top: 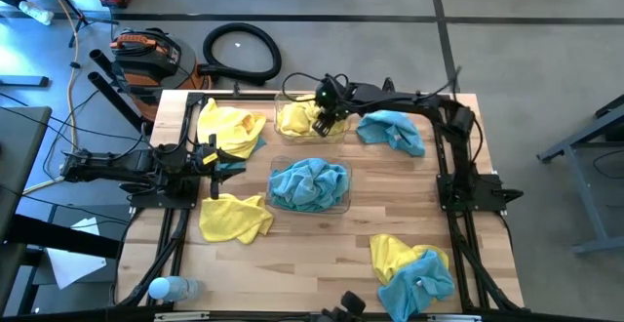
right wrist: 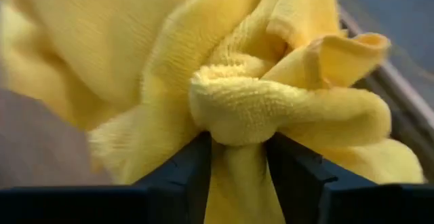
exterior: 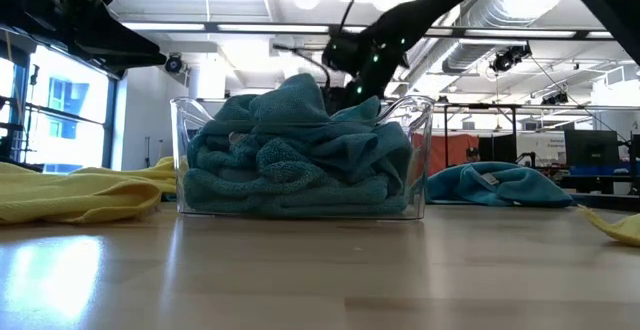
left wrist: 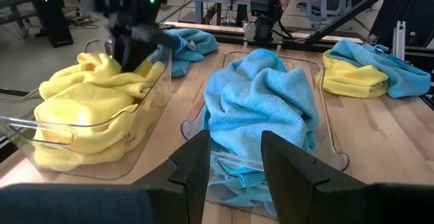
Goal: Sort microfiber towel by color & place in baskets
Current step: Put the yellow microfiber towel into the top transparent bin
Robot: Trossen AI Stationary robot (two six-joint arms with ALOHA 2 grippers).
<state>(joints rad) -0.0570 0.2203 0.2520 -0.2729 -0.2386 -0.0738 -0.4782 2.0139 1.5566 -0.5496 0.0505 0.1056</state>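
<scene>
Right gripper point(top: 330, 113) hangs over the far basket point(top: 291, 132) near the table's far edge, in the high view. Its wrist view shows a yellow towel point(right wrist: 271, 108) bunched between parted fingers point(right wrist: 183, 173), directly ahead; whether gripped, I cannot tell. Left gripper point(left wrist: 234, 163) waits, open, at the left edge.

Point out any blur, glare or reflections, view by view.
Right wrist view: yellow towel fills the frame, its left side smeared. Left wrist view: right gripper over the yellow basket is motion-blurred. Low view: bright windows behind, sheen on the table. High view: sharp, evenly lit.
</scene>
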